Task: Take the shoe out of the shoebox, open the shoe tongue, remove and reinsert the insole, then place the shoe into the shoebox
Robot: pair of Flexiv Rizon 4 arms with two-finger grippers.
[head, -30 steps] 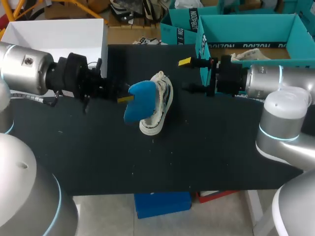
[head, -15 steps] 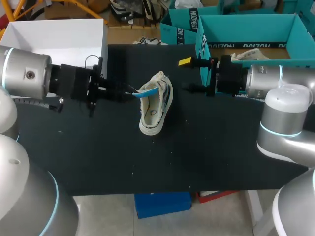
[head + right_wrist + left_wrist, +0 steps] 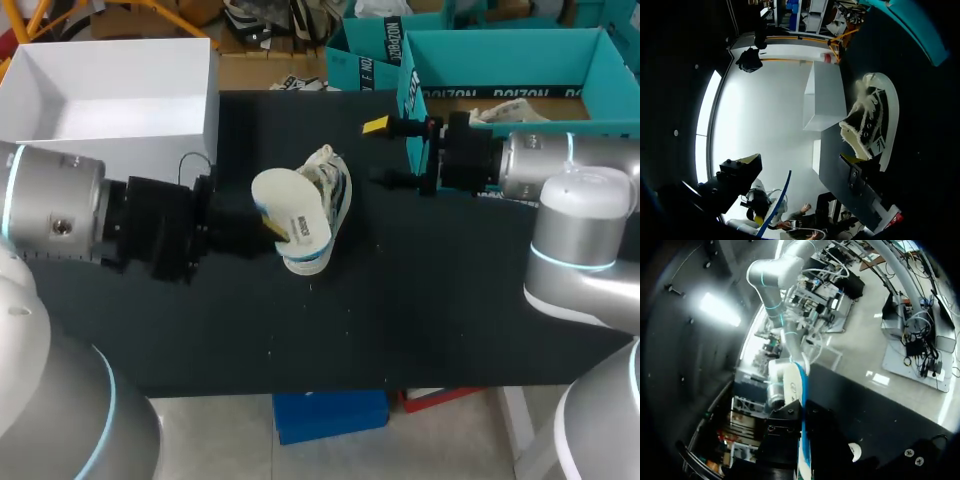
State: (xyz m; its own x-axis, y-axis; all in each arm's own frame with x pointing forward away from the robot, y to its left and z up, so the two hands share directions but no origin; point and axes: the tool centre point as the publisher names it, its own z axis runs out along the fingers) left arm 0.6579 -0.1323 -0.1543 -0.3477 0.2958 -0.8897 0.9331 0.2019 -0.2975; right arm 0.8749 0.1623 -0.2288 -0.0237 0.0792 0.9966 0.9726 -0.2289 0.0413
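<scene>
Left tool [image 3: 268,220] is pinching the insole [image 3: 285,205] by one edge and holding it above the bench [image 3: 400,300], right at the shoe [image 3: 335,190]. In the head view the insole overlaps the shoe's left side; can't tell whether they touch. Change vs earlier: 1 s ago the insole showed its blue face and 0.5 s ago it was edge-on. Now the white top side with a small label faces up, so the left wrist has rolled it right over. The left arm has also shifted toward the near side of the bench. Left wrist view: the insole [image 3: 802,440] runs edge-on between the dark fingers. The shoe hasn't moved — on the bench near the middle, outside both boxes. Right tool [image 3: 378,152] is spread wide with nothing in it, right of the shoe and just beside the teal box [image 3: 500,60], same spot as before. Right wrist view has the shoe [image 3: 872,120] ahead of the spread fingers. White box [image 3: 110,70] sits at the far left corner.
</scene>
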